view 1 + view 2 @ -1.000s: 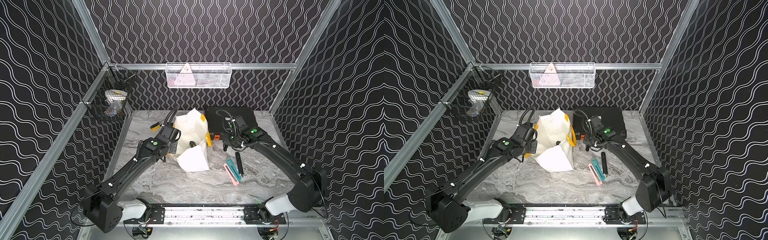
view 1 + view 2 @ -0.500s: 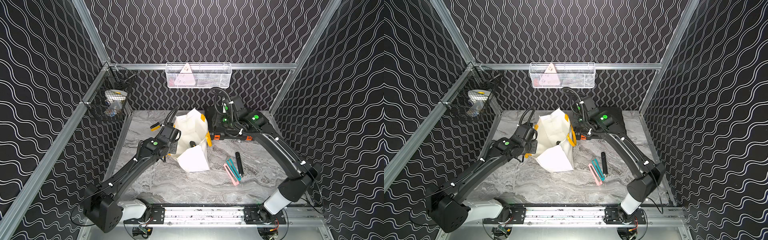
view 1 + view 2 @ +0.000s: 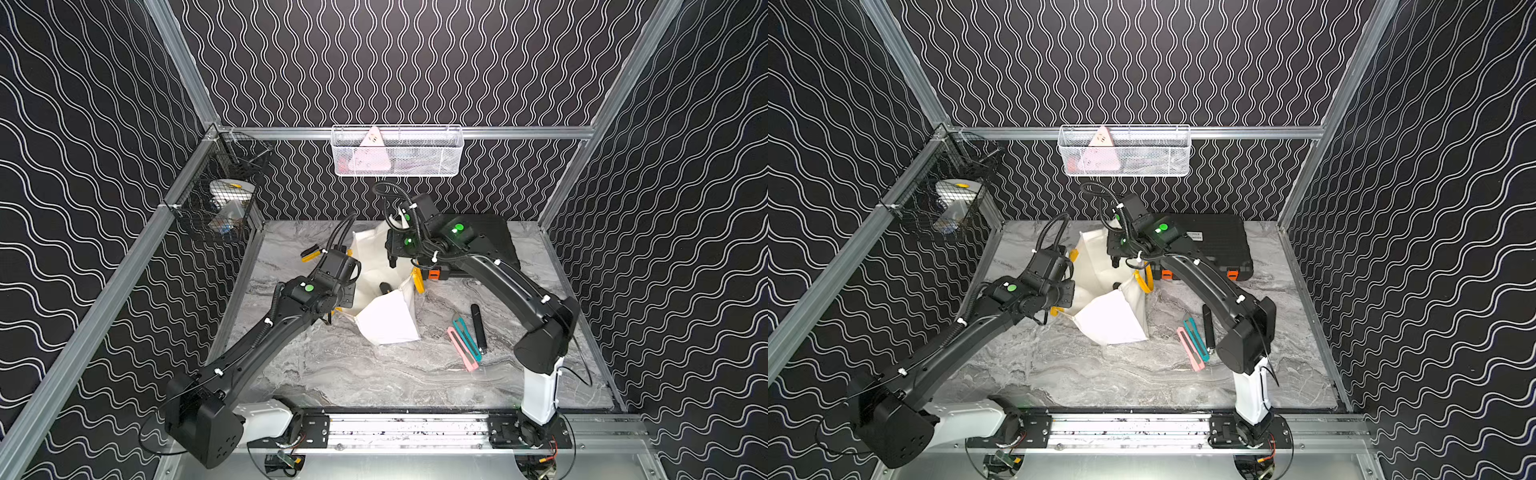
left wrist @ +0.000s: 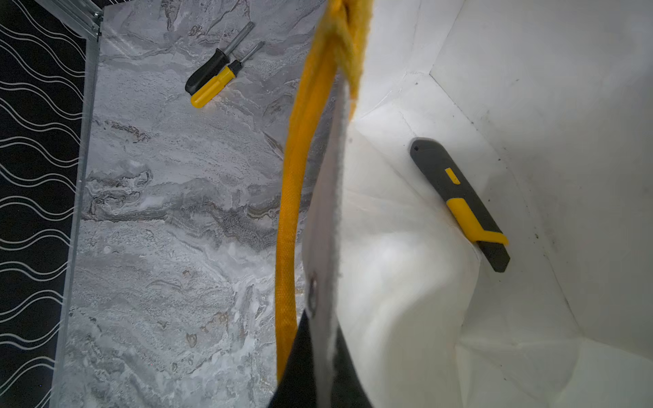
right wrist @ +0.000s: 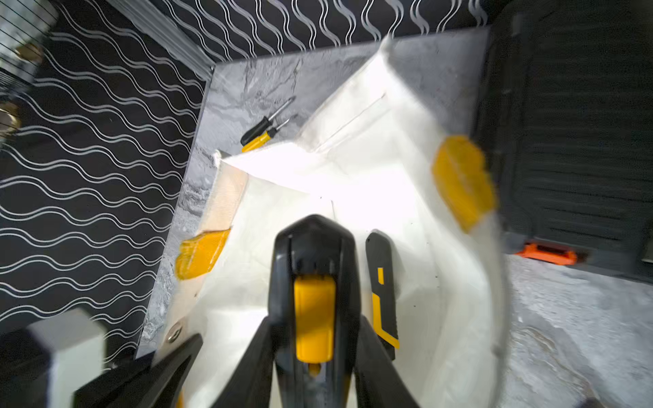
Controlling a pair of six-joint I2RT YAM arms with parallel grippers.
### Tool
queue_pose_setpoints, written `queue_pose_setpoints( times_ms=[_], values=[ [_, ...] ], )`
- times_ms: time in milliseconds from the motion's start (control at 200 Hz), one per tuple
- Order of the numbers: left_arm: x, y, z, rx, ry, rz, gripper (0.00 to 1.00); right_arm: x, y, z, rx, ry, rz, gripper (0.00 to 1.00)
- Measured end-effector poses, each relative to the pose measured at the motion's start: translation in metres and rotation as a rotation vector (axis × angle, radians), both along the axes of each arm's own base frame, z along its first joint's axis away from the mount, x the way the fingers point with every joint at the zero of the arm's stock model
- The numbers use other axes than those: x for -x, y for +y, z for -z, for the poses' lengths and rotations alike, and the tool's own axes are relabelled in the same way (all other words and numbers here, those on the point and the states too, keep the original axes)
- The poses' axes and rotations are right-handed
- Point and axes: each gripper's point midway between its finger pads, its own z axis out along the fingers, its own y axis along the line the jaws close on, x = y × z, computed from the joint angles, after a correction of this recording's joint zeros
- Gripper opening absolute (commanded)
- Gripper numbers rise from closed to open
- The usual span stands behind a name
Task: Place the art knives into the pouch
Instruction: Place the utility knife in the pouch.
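Observation:
The white pouch (image 3: 386,320) (image 3: 1113,322) stands open on the marble table with its yellow handles out to the sides. My left gripper (image 4: 319,371) (image 3: 347,297) is shut on the pouch's rim beside a yellow handle (image 4: 293,212). My right gripper (image 5: 312,328) (image 3: 392,259) (image 3: 1115,259) hangs above the pouch's mouth, shut on a black art knife (image 5: 312,254) with a yellow slider. A second black and yellow knife (image 4: 459,201) (image 5: 381,282) (image 3: 384,287) lies inside the pouch against its wall.
A black hard case (image 3: 494,237) with orange latches sits behind the pouch on the right. Pink (image 3: 461,351) and teal (image 3: 467,334) cutters and a black stick (image 3: 478,328) lie to the pouch's right. Two screwdrivers (image 4: 212,76) lie at its left. Wire baskets hang on the walls.
My right arm has risen higher in front of the case and swung left over the pouch's mouth with the knife. The left arm has stayed where it was.

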Motion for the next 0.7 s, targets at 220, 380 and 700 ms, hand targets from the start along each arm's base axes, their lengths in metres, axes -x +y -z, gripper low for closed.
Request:
queue_pose_setpoints(
  times_ms=[220, 380, 700],
  values=[
    [0.001, 0.001, -0.001, -0.001, -0.005, -0.002, 0.0, -0.006, 0.026, 0.058, 0.017, 0.101, -0.056, 0.22],
    [0.001, 0.002, -0.004, -0.001, -0.013, -0.004, 0.0, -0.009, 0.035, 0.078, 0.026, 0.135, -0.073, 0.22],
    [0.003, 0.003, -0.03, 0.003, -0.058, 0.014, 0.0, -0.007, 0.042, 0.119, 0.046, 0.212, -0.102, 0.22]
  ],
)
